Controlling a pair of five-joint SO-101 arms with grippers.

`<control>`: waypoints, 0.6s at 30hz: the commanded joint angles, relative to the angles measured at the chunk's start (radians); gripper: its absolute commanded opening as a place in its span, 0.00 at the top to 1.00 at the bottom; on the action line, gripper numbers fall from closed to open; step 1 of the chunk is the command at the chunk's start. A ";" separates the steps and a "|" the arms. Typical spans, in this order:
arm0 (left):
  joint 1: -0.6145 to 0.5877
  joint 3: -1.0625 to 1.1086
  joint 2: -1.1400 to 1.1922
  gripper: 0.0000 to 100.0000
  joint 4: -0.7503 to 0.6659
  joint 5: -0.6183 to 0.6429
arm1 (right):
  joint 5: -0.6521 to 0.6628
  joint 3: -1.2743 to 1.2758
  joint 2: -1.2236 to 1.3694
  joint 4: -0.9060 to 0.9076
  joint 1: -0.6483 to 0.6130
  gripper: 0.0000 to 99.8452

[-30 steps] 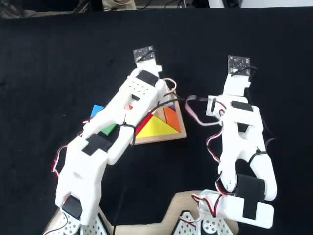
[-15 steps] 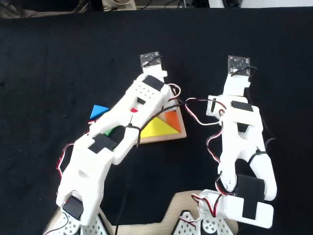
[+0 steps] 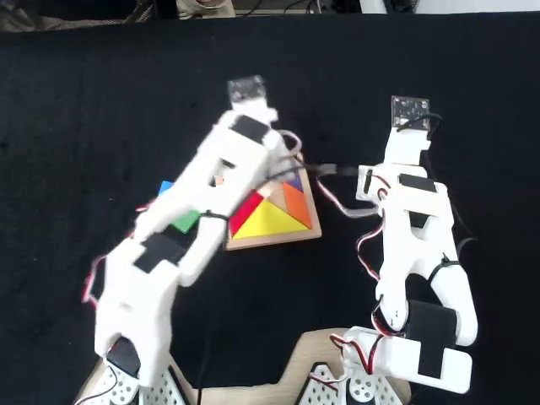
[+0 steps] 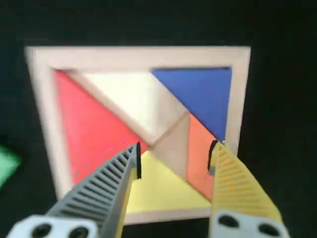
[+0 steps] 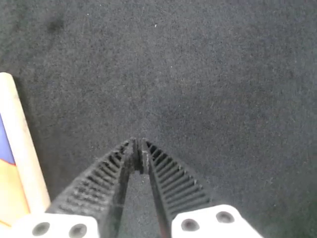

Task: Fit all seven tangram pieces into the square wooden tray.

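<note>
At the near edge of the table [image 3: 76,126], which is covered in black cloth, both arms rise from a pale board [image 3: 261,375]. The right arm [image 3: 413,236] stands to the right of the tray [image 3: 278,239], well apart from it. The right claw [image 5: 137,148] is clenched with nothing between its tips and hangs over bare cloth, with one wooden edge of the tray just off to its side. The left arm [image 3: 169,245] slants from the near left corner out over the left half of the tray. A green piece [image 3: 186,223] lies on the cloth just beside the tray's left edge, partly under that arm. The tray sits about mid-table and holds four pieces. The yellow triangle [image 3: 272,219] lies along its near edge, the red triangle [image 3: 245,213] along its left edge, the orange parallelogram [image 3: 295,201] against its right edge and the blue triangle [image 3: 293,180] in its far right corner. The left claw [image 4: 174,152] hangs released above the tray with nothing held, its tips spread over the middle where red, yellow and orange meet around bare wood. More bare wood shows along the far edge between the red and blue triangles. Farther out on the cloth to the left of the tray, a blue piece [image 3: 166,187] peeks from under the left arm.
</note>
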 commanded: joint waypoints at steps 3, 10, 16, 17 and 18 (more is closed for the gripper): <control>-0.096 -0.058 -0.238 0.76 0.158 -0.265 | 0.008 -0.053 -0.004 -0.009 -0.032 0.99; -0.349 0.033 -0.247 0.76 0.354 -0.813 | 0.008 -0.051 -0.004 -0.009 -0.034 0.99; -0.421 0.259 -0.175 0.74 0.153 -0.925 | 0.008 -0.051 -0.001 -0.009 -0.035 0.99; -0.432 0.275 -0.175 0.72 0.127 -0.924 | 0.008 -0.051 0.001 -0.009 -0.035 0.99; -0.443 0.286 -0.175 0.72 0.110 -0.925 | 0.008 -0.051 0.001 -0.009 -0.035 0.99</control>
